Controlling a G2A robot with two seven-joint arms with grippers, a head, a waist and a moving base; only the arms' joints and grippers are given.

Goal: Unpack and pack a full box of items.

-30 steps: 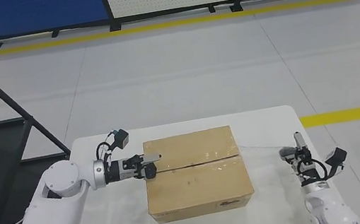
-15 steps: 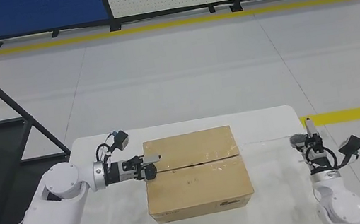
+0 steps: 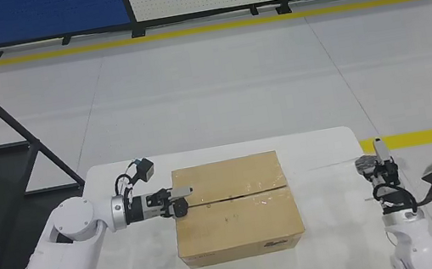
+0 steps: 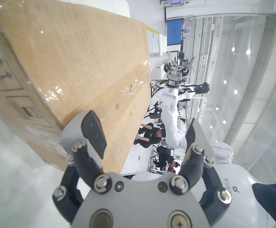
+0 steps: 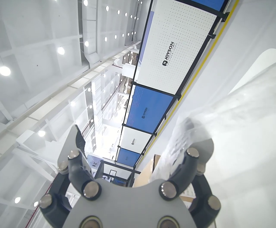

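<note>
The box (image 3: 237, 208) is set closed and taped along its top seam in the middle of the white bench (image 3: 330, 201). The left gripper (image 3: 181, 202) is held at the seam's left end with fingers spread open. The right gripper (image 3: 375, 158) is raised near the bench's right edge, fingers also parted, with clear tape (image 5: 183, 138) draped over one finger.

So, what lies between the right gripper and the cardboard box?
In the top view, bare white table, crossed by a thin clear tape strip that seems to run from the seam of the cardboard box toward the right gripper.
</note>
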